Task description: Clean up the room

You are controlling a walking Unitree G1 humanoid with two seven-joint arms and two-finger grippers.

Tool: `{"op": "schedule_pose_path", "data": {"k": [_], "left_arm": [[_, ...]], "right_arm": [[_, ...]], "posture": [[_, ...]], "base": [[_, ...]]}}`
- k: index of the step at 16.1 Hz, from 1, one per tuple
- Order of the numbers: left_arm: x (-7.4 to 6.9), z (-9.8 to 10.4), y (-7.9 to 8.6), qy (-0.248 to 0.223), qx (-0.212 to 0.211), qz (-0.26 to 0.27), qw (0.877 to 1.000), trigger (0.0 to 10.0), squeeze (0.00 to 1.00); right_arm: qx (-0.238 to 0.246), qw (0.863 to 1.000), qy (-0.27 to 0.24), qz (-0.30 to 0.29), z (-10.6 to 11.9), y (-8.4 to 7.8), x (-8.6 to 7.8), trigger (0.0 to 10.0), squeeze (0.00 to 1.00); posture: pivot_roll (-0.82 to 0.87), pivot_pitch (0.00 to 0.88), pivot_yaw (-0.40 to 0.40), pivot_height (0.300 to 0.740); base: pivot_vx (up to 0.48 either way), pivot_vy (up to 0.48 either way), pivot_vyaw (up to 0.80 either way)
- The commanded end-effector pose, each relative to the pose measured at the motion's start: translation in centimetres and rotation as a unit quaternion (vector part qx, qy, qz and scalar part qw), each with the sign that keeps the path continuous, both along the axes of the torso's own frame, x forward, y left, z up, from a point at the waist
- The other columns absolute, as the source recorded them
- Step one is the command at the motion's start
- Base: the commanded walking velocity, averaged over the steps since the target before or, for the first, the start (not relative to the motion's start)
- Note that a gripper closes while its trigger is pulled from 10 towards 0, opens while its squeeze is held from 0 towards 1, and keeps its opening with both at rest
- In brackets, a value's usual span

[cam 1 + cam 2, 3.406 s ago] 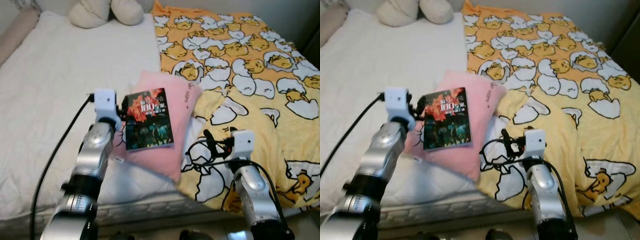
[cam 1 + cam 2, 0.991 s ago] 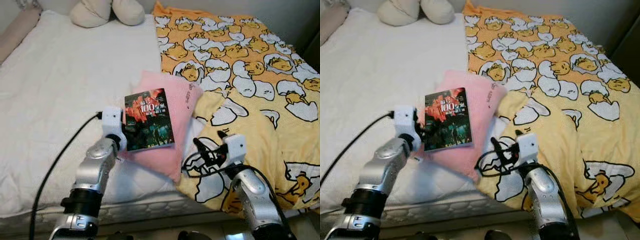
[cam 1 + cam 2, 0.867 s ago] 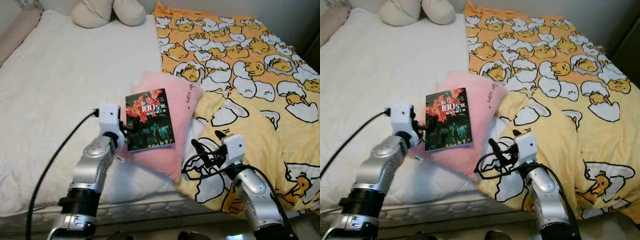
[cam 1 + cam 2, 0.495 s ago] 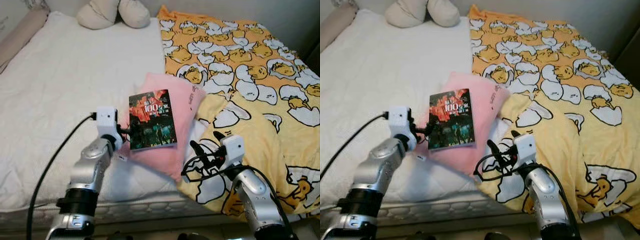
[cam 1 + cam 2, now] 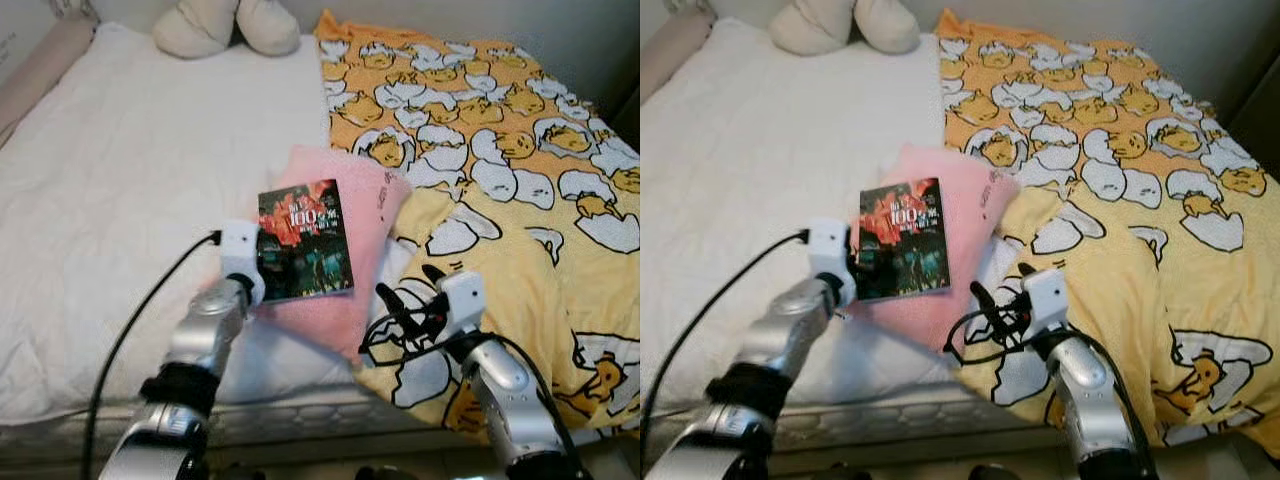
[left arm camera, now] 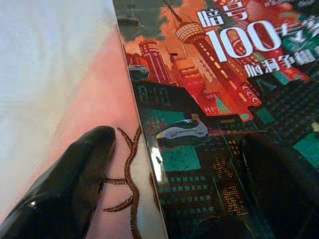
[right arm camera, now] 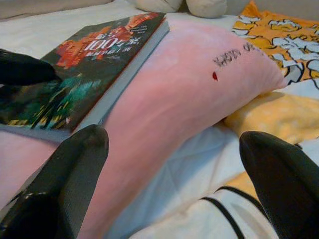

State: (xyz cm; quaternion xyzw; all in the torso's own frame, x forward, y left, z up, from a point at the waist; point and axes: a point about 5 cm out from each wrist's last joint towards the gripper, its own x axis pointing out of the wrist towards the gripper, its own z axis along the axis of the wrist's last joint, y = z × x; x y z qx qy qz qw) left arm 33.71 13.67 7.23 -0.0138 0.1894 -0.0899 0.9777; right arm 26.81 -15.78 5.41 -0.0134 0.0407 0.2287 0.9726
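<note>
In the left eye view, a book [image 5: 305, 239] lies flat on a pink pillow [image 5: 345, 250], which rests near the foot edge of the bed [image 5: 120, 190], between the white sheet and a yellow blanket [image 5: 500, 170] with an egg pattern. The left end effector [image 5: 262, 268] is at the lower left corner of the book, and the right end effector [image 5: 400, 305] waits just beside the lower right edge of the pillow, above the blanket. In the right eye view the scene is the same; two cream cushions [image 5: 840, 25] lie at the head of the bed. In the left wrist view the left end effector is spread apart, with one finger [image 6: 70, 184] on the pillow beside the spine and the other over the cover, so the book edge is between them but is not yet clamped. I think this placing is for pinching the book at its corner, where it sticks out from the soft pillow. In the right wrist view the right end effector is also spread wide and grasps nothing; it looks along the pillow at the book, probably ready to support it or take the pillow after.
</note>
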Motion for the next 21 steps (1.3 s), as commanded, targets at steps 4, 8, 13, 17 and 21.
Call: {"op": "schedule_pose_path", "data": {"k": [4,8,13,17,21], "left_arm": [[0.1,-1.0,-1.6,0.027,-0.007,-0.026,0.999,10.0,0.0],[0.0,-2.4,-1.4,0.065,-0.024,-0.017,0.997,0.0,0.0],[-0.3,-2.8,-1.6,0.062,-0.019,-0.062,0.996,0.0,0.0],[-0.3,-2.8,-1.6,0.054,-0.019,-0.07,0.996,0.0,0.0],[0.1,-2.4,-1.7,0.036,-0.043,-0.073,0.996,0.0,0.0]], "right_arm": [[0.001,1.0,0.004,0.007,-0.1,0.3,-0.4,10.0,0.0],[0.001,1.0,0.006,0.007,-0.2,0.4,-0.5,10.0,0.0],[0.002,1.0,0.008,0.008,-0.2,0.6,-0.5,10.0,0.0],[0.002,1.0,0.006,0.01,-0.1,0.7,-0.4,10.0,0.0],[0.002,1.0,0.007,0.009,0.0,0.7,-0.3,10.0,0.0]], "posture": [[-0.09,0.032,-0.033,0.74],[-0.09,0.032,-0.028,0.74],[-0.09,0.033,-0.03,0.74],[-0.08,0.035,-0.031,0.74],[-0.08,0.032,-0.032,0.74]], "base": [[0.0,0.0,0.0],[0.0,0.0,0.0],[0.0,0.0,0.0],[0.0,0.0,0.0],[0.0,0.0,0.0]]}}
